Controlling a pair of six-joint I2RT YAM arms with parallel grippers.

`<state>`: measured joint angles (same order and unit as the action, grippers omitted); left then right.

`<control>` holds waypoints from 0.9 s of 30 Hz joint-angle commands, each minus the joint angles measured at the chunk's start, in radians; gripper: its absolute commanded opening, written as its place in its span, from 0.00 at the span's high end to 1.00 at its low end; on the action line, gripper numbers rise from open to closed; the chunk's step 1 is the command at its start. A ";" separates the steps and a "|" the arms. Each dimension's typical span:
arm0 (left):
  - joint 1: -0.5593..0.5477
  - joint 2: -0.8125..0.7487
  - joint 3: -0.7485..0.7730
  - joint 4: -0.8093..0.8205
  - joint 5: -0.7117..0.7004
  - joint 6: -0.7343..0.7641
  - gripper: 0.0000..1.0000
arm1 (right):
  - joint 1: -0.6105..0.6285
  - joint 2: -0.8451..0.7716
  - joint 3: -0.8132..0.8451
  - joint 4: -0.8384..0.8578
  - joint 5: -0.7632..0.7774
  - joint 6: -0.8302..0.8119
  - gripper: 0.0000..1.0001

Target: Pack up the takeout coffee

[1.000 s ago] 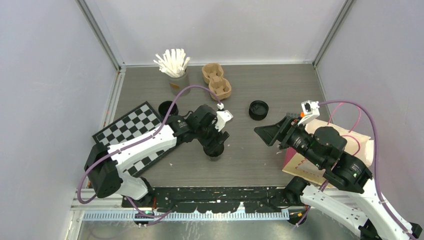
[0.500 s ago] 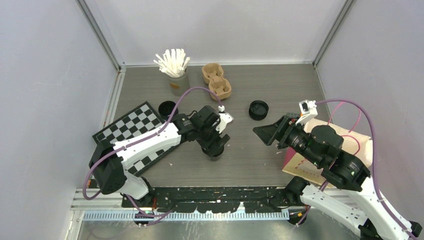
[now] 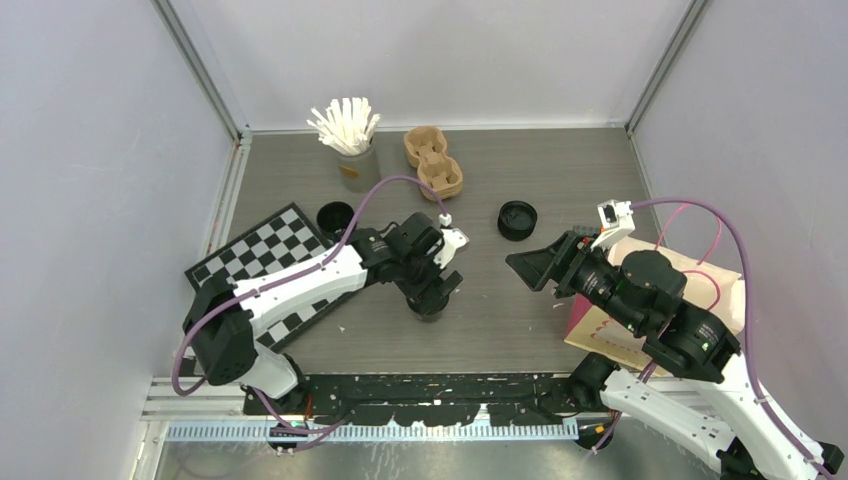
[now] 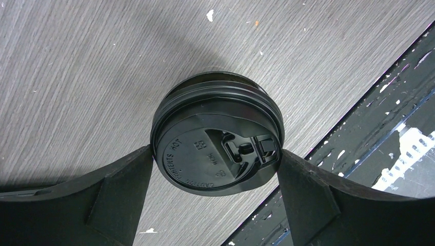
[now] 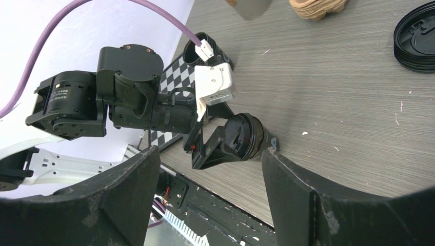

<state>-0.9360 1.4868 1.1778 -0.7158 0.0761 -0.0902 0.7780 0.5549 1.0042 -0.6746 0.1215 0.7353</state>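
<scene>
A black paper cup (image 3: pixel 431 303) stands on the table near the front edge. A round black lid (image 4: pixel 218 154) lies over the cup's rim (image 4: pixel 215 84), slightly askew. My left gripper (image 3: pixel 432 288) is opening around the lid, one finger on each side of it (image 4: pixel 215 154). The right wrist view shows the same cup and lid (image 5: pixel 246 138). My right gripper (image 3: pixel 530 268) is open and empty, hovering to the right of the cup (image 5: pixel 210 159). A second black cup (image 3: pixel 335 217) stands open by the checkerboard. A stack of black lids (image 3: pixel 517 219) lies at mid table.
A brown pulp cup carrier (image 3: pixel 433 160) and a grey cup of white sticks (image 3: pixel 348 135) stand at the back. A checkerboard (image 3: pixel 270 265) lies at the left under my left arm. A tan and pink bag (image 3: pixel 722 290) lies at the right.
My left wrist has shifted slightly over the cup, now letting go of the lid. My right gripper has barely moved and stays open.
</scene>
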 commanded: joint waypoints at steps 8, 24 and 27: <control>-0.006 0.028 0.060 0.026 0.010 -0.002 0.03 | 0.003 -0.005 -0.005 0.042 0.015 -0.016 0.23; -0.009 -0.135 0.065 0.084 -0.150 -0.034 0.00 | 0.004 0.020 0.000 0.009 -0.033 -0.030 0.24; -0.007 -0.238 0.016 0.133 -0.318 -0.068 0.00 | 0.004 0.056 0.012 0.005 -0.072 -0.016 0.28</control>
<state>-0.9424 1.4055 1.2156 -0.6838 -0.0311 -0.1104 0.7776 0.5648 0.9909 -0.6823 0.1013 0.7277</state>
